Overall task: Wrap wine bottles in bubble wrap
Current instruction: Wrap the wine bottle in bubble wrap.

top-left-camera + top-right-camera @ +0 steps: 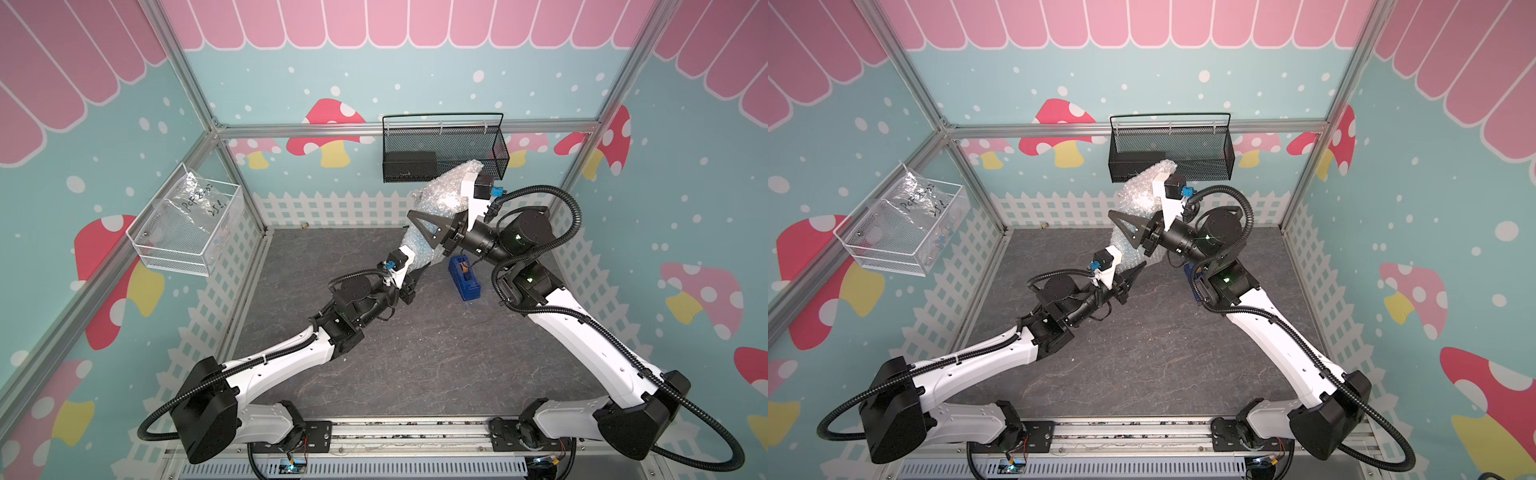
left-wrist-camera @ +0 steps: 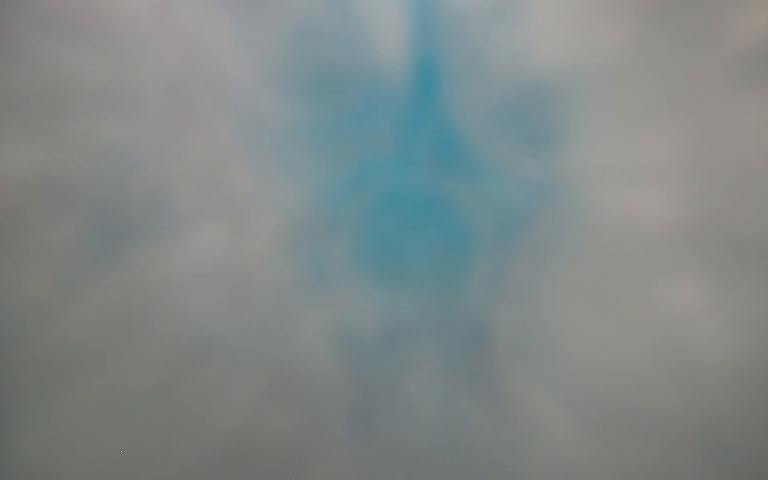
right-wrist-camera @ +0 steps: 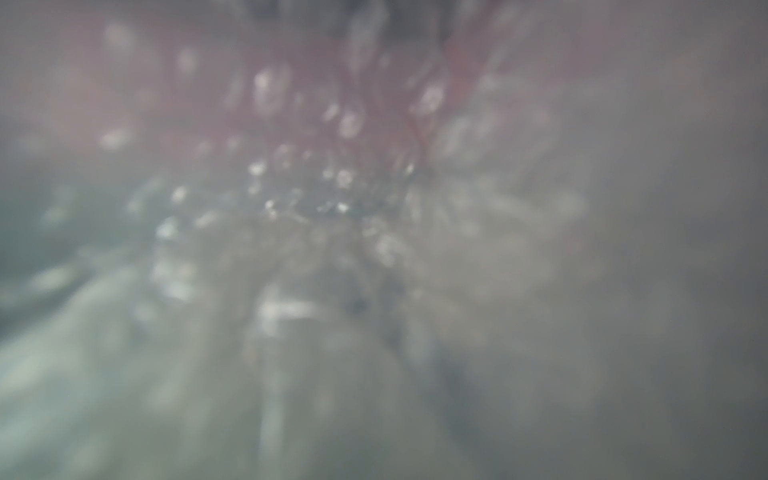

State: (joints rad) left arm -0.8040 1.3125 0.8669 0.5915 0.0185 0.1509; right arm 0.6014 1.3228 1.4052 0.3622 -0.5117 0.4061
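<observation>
Left pincer (image 1: 1134, 272) clamped on bubble wrap (image 1: 440, 195), lower end. My right pincer (image 1: 419, 222) squeezes its middle; bottle (image 2: 415, 232) blurry blue inside.

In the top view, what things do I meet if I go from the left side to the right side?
White wire basket → left gripper → blue tape dispenser. The bubble wrap, the black basket and the right gripper overlap these, so their place is unclear.
</observation>
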